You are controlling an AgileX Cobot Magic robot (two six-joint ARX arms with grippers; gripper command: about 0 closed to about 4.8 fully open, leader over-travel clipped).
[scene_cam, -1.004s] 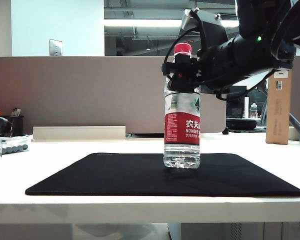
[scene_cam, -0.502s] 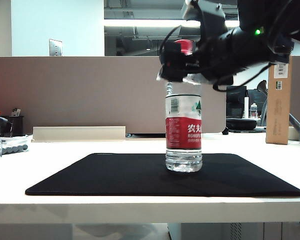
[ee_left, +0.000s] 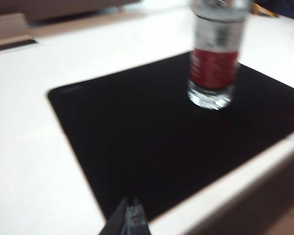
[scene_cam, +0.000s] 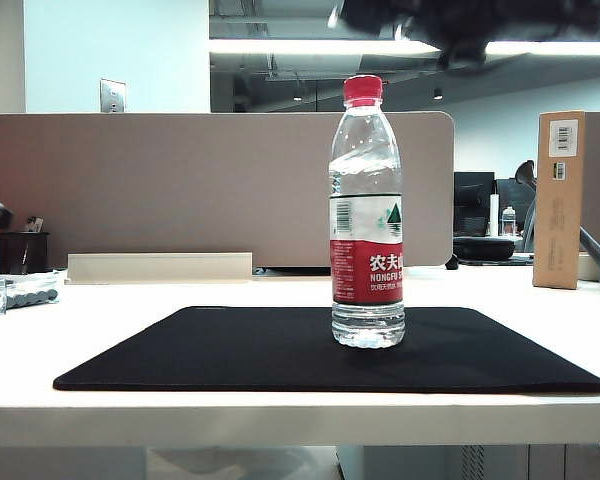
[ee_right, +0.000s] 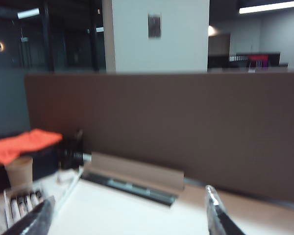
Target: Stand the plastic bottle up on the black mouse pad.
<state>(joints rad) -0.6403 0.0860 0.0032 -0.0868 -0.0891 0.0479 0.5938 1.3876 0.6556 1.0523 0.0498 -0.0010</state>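
A: Item one, the plastic bottle (scene_cam: pixel 366 210)?
B: Upright, red cap on top, on the black mouse pad (scene_cam: pixel 230 350), right of the pad's middle and about midway between its near and far edges. Nothing touches it. The exterior view shows it whole; the left wrist view shows only its blurred lower half and base.

A: Right gripper (ee_right: pixel 127 218)?
B: In its own wrist view two fingertips stand far apart at the frame's lower edge, jaws wide open, nothing between them. That camera looks level at the brown partition (ee_right: pixel 186 122) and shows neither bottle nor pad. In the exterior view only a dark blurred mass along the top edge, above the bottle and clear of the cap.

A: Left gripper (ee_left: pixel 129 219)?
B: Only a dark tip shows, left of the pad, well apart from the bottle. The fingers are shut together. Nothing seen in it.

A: Surroundings?
B: Orange cloth (ee_right: pixel 19 144), a paper cup (ee_right: pixel 18 171) and a rack of small grey cylinders (ee_right: pixel 23 203) toward the tabletop's left end, seen best from the right wrist. A low beige strip (scene_cam: pixel 160 266) along the tabletop's back edge. A cardboard box (scene_cam: pixel 558 200) upright at the far right. Nothing stands between the exterior camera and the bottle.

A: Surface and room?
B: White tabletop (scene_cam: pixel 100 310); office behind, ceiling strip lights, wall plate (scene_cam: pixel 112 95) at upper left.
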